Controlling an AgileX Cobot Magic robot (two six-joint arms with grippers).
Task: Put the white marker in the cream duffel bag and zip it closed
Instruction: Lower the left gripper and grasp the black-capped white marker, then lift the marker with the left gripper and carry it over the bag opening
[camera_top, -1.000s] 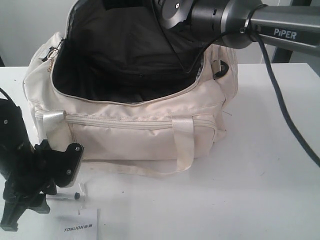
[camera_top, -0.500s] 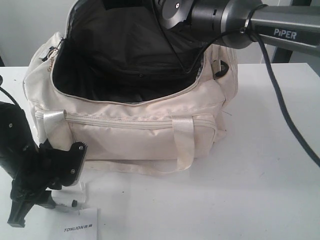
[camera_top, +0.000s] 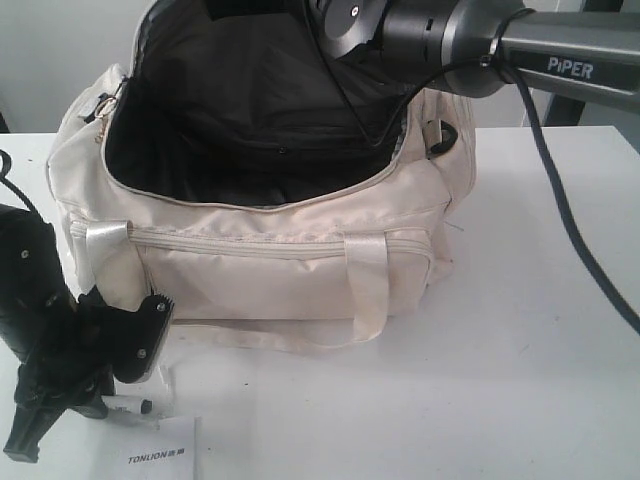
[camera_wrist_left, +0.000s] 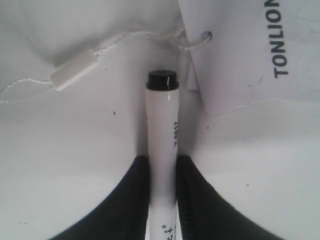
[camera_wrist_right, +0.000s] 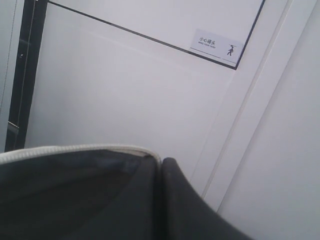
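White table (camera_top: 520, 330) carrying the cream bag (camera_top: 260, 265), its top zip undone and its dark lining exposed. Right arm (camera_top: 450, 40) above the bag's rear; right gripper (camera_wrist_right: 161, 162), jaws pressed together on the raised top flap of the bag, at the zip edge. Left gripper (camera_wrist_left: 162, 165) down at the table in front of the bag's left end, jaws closed narrowly on the marker. "TONLION" card (camera_wrist_left: 250, 55) flat on the table, beside the marker. Marker (camera_wrist_left: 162, 120) outside the bag, lying on the table, dark cap pointing away from the jaws. Small white tag (camera_wrist_left: 75, 76) on a string, near the cap.
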